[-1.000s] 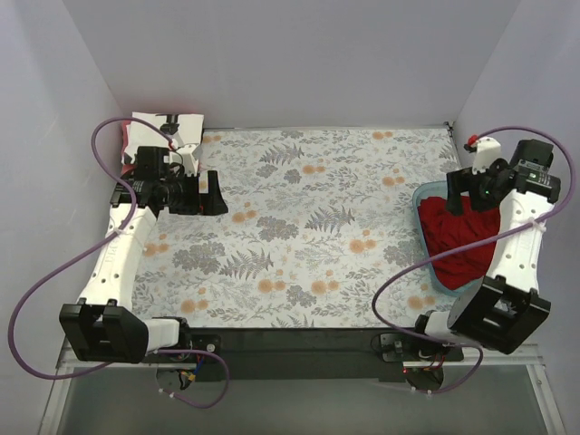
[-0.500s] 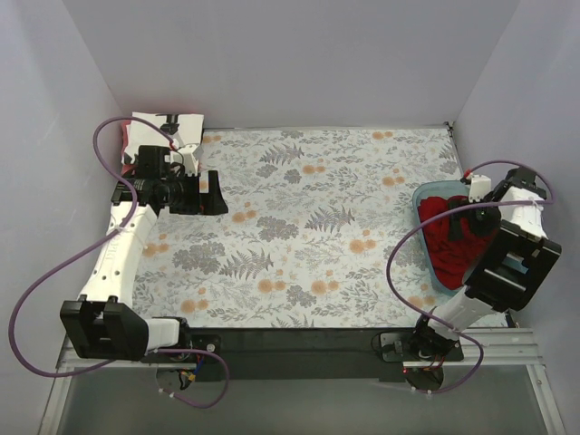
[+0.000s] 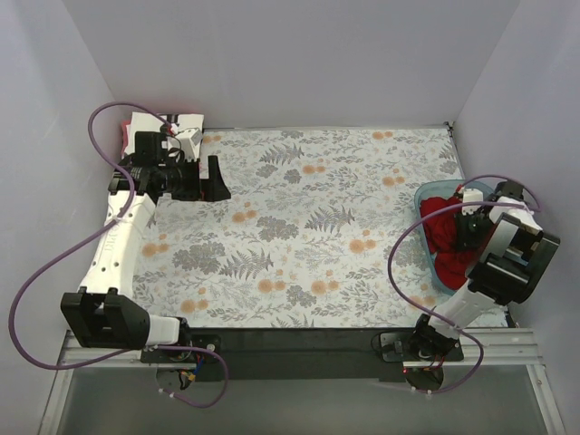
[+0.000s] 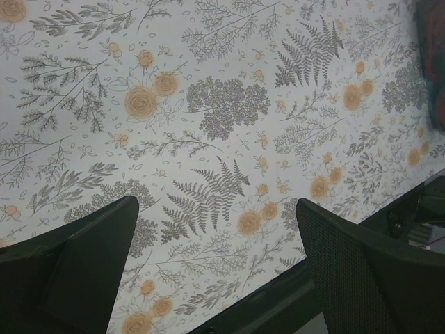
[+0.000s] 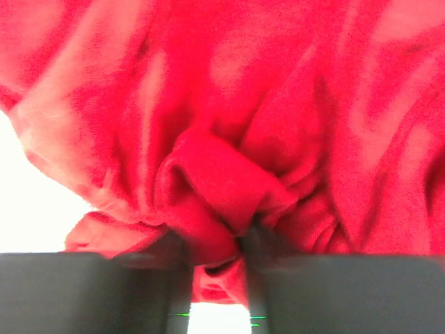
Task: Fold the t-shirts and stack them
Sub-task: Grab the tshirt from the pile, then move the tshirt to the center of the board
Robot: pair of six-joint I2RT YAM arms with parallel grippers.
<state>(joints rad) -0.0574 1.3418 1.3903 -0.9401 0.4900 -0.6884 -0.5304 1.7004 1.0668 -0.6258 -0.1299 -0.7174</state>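
Note:
The dark red t-shirt (image 3: 447, 237) lies crumpled in the teal tub (image 3: 424, 196) at the right. My right gripper (image 3: 468, 232) reaches down into the tub. In the right wrist view a bunched fold of the red t-shirt (image 5: 229, 104) is pinched between the jaws of the right gripper (image 5: 217, 249). A folded white t-shirt with black print (image 3: 143, 124) sits in the far left corner, with a sliver of pink cloth (image 3: 122, 138) under its left side. My left gripper (image 3: 216, 182) hovers open beside that pile; between its fingers the left gripper (image 4: 215, 209) holds nothing.
The grey floral table cloth (image 3: 317, 208) covers the table between the arms. Walls close in on the left, back and right. A purple cable loops off each arm. The table's dark front edge (image 4: 292, 292) shows under the left gripper.
My right arm has dropped down into the tub and its jaws have closed on the red t-shirt. The left arm has shifted slightly toward the back, still open.

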